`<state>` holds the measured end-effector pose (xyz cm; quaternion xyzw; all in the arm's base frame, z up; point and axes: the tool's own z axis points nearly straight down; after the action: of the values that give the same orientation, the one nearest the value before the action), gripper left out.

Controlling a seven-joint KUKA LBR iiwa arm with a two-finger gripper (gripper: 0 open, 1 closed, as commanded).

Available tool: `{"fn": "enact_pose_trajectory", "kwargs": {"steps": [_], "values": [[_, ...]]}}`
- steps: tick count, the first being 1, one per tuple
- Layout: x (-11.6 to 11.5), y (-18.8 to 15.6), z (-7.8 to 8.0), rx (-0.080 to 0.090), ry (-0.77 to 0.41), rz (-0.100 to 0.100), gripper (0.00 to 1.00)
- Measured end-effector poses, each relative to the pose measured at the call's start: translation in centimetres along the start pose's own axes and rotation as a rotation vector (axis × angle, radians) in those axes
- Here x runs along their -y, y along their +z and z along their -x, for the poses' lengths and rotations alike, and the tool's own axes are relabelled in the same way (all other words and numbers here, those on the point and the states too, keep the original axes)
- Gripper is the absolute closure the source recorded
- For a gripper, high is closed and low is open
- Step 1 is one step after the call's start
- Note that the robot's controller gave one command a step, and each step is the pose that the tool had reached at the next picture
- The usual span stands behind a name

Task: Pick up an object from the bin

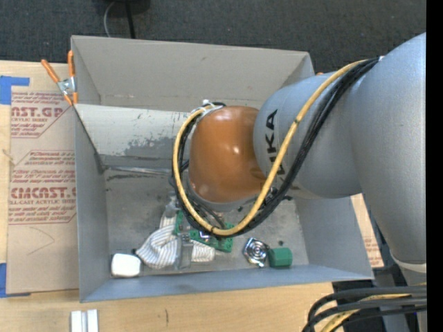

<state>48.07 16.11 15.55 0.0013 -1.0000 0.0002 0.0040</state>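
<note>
Left to right along the near wall of the bin (131, 206). A white block (125, 265) lies well to the left of the gripper (188, 239), apart from it, in the near-left corner. A striped cloth (165, 249) is crumpled just left of the gripper and runs under it, with its right edge touching the tool tip or just beside it. A green flat piece (210, 241) sits directly beneath and slightly right of the gripper, partly on the cloth, with its long axis roughly left-right across the view. A shiny metal piece (255, 252) is near on the right, not touching. A green block (281, 257) is just beyond that, the farthest right.

The orange cover (223, 154) and looped cables (181, 158) hide most of the tool from above. Whether the gripper is spread or closed cannot be told, and nothing is visibly held.

Key relation: the gripper is low in the bin, above the seam where cloth and green piece overlap. The nearest candidates are therefore straight down, not off to a side. It probably bears on the cloth, but the cover blocks the contact point. The likely next move is a short descent with little sideways correction. The risk is catching both cloth and green piece together.
</note>
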Motion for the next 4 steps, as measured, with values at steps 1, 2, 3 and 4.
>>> {"fn": "enact_pose_trajectory", "kwargs": {"steps": [1,2,3,4], "values": [[0.1,-0.4,0.2,0.007,0.002,0.001,0.0],[0.7,1.8,0.9,0.012,0.061,0.004,0.0],[3.2,8.4,2.0,0.01,-0.034,0.003,1.0],[3.2,8.4,2.0,0.01,-0.034,0.003,1.0]]}}
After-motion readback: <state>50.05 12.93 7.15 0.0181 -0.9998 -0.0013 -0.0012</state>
